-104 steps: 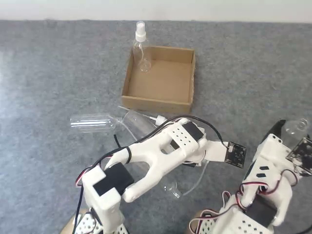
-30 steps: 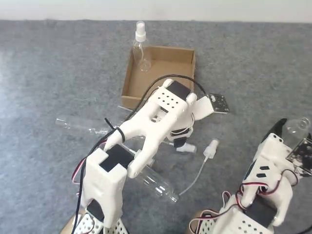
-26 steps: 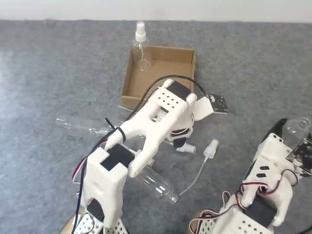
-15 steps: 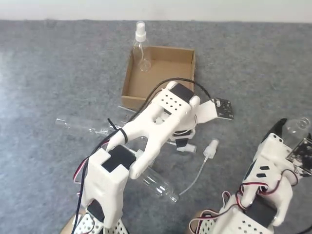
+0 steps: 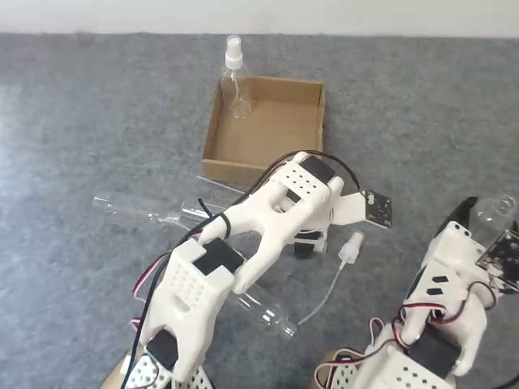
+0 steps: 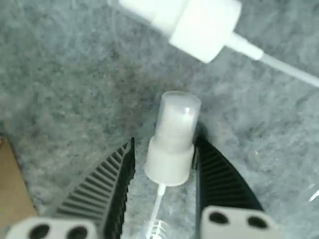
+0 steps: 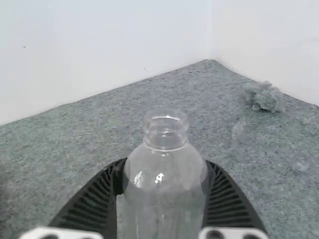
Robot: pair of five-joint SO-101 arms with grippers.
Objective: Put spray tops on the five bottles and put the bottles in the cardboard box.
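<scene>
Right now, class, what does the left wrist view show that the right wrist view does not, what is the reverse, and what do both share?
Left wrist view, not the right: a spray top between the fingers of the left gripper, and a second spray top lying beyond it. Right wrist view, not the left: an uncapped bottle held in the right gripper, white walls and a lint clump. Both: grey carpet and black ribbed fingers.

Left claw [image 6: 164, 149] low, jaws parted; right claw [image 7: 164, 172] raised, jaws clamped
</scene>
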